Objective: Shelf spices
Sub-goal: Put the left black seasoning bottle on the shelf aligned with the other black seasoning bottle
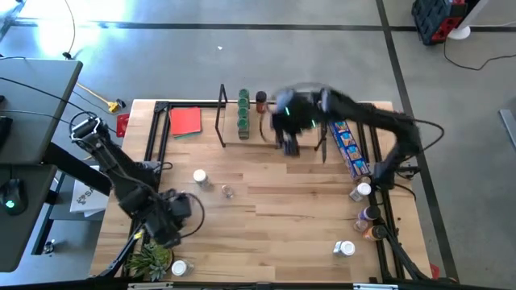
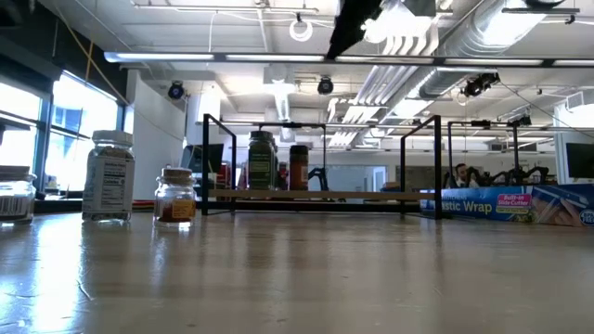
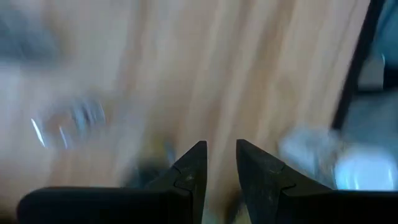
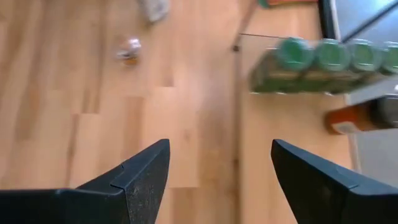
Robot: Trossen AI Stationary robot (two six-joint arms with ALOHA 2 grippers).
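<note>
right gripper (image 1: 289,143): over shelf (image 1: 274,138), fingers wide apart, empty | left gripper (image 3: 219,163): near table's front-left, fingers narrowly apart, empty | 4 green-lidded spices (image 4: 333,55) in row on shelf

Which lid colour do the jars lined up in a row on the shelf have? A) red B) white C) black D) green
D: the row of spice jars standing on the shelf has green lids, seen from above and in the right wrist view, where the open right pincer holds nothing.
</note>
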